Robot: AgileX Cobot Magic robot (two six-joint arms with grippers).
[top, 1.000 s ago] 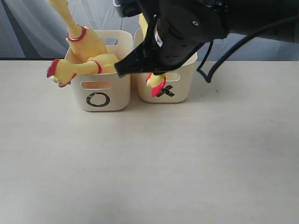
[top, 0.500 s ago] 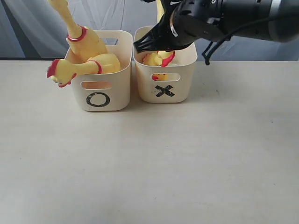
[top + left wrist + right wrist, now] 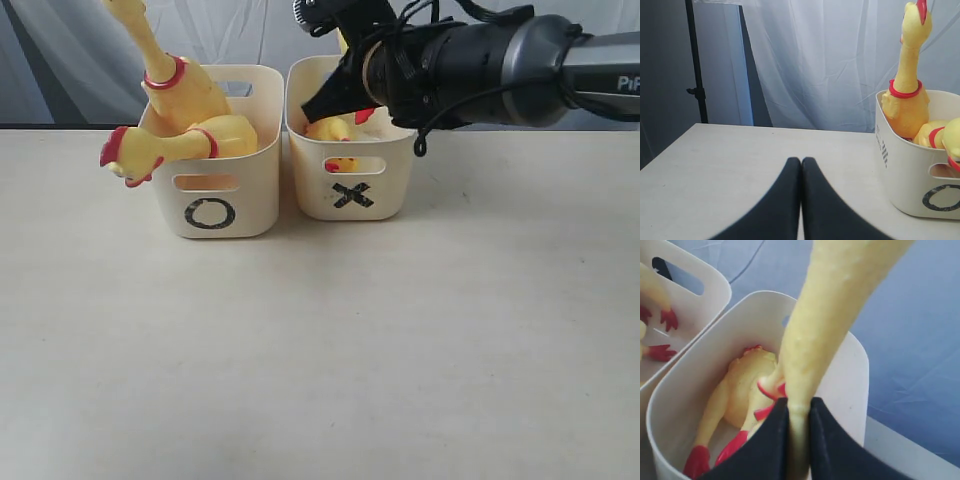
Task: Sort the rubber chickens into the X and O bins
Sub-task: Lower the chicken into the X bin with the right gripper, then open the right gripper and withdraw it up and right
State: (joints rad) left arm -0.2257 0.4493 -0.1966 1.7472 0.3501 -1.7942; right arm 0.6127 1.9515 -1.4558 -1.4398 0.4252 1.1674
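The right arm [image 3: 500,70] is built of thick round sections, glossy black near the wrist and dark grey further back, with a thin pale ring [image 3: 370,72] between two of them. White lettering [image 3: 628,83] marks the grey section, cut off at the picture's edge. Thin black cables [image 3: 419,146] loop around the wrist. The right gripper [image 3: 799,410] has two smooth matte black fingers [image 3: 772,445]. The left gripper [image 3: 801,161] has the same black fingers, broad at the base and tapering to rounded tips.
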